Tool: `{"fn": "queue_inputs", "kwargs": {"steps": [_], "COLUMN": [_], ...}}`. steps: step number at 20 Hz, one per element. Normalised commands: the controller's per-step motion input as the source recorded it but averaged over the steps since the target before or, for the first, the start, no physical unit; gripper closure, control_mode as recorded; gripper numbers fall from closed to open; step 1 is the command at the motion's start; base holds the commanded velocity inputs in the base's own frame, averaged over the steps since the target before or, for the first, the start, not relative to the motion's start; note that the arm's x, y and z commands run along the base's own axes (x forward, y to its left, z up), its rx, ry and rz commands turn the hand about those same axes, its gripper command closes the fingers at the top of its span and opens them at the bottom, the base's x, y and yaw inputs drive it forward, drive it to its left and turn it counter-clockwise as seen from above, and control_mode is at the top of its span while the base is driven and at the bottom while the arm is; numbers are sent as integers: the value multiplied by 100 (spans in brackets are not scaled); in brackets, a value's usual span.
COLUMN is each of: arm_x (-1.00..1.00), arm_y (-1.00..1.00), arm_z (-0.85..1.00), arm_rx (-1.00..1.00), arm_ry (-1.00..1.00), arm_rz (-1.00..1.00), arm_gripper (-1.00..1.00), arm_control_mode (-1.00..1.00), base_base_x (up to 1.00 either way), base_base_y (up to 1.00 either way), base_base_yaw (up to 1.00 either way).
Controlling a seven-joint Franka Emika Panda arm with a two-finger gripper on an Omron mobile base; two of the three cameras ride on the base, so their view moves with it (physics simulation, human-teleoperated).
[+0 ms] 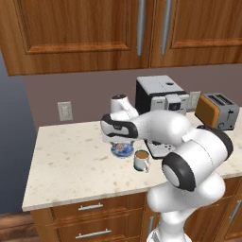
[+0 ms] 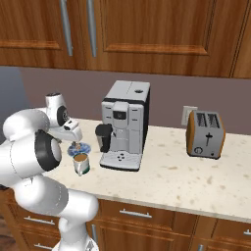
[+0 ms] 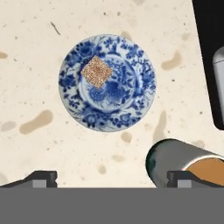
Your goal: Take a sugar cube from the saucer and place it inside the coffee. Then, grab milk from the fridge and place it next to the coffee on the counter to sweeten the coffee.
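Gripper: gripper (image 3: 111, 179) hangs over the saucer, pointing straight down at the table; jaws spread wide, one dark tip at each lower corner of the hand view, nothing between them.
Saucer: saucer (image 3: 107, 82) flat on the table (image 1: 71, 160), blue with pale floral mottling; in the left base view (image 1: 122, 150) it sits just under the hand, left of the coffee machine.
Sugar cube: sugar cube (image 3: 96, 72) lies on the saucer, off centre toward the upper left in the hand view, speckled beige-brown, corners turned diamond-wise. Not touched by either fingertip.
Coffee: coffee (image 1: 141, 160) stands upright on the table just beside the saucer, toward the table's front edge; brown liquid visible at the rim. In the hand view (image 3: 192, 168) the mug shows at the lower right, partly behind the right fingertip. Saucer and mug appear close but apart.
Coffee machine: coffee machine (image 2: 125, 125), black and silver, stands just right of mug and saucer, against the wall.
Toaster: toaster (image 2: 206, 133), orange-sided, well apart to the right.
Other: wall outlet (image 1: 64, 111) behind the table; wooden cabinets (image 1: 85, 33) above; drawers with silver bar handles (image 1: 90, 206) below.
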Motion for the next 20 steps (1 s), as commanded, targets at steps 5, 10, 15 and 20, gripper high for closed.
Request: {"fn": "queue_inputs", "kwargs": {"steps": [5, 10, 15, 20], "arm_x": [20, 18, 21, 19], "arm_y": [0, 0, 0, 0], "arm_z": [-25, -28, -31, -19], "arm_rx": [0, 0, 0, 0], "arm_ry": [0, 0, 0, 0], "arm_rz": [0, 0, 0, 0], "arm_gripper": [-100, -100, -100, -100], "arm_control_mode": [-100, -100, -100, -100], "base_base_x": [0, 0, 0, 0], "base_base_y": [0, 0, 0, 0], "base_base_yaw": [0, 0, 0, 0]}}
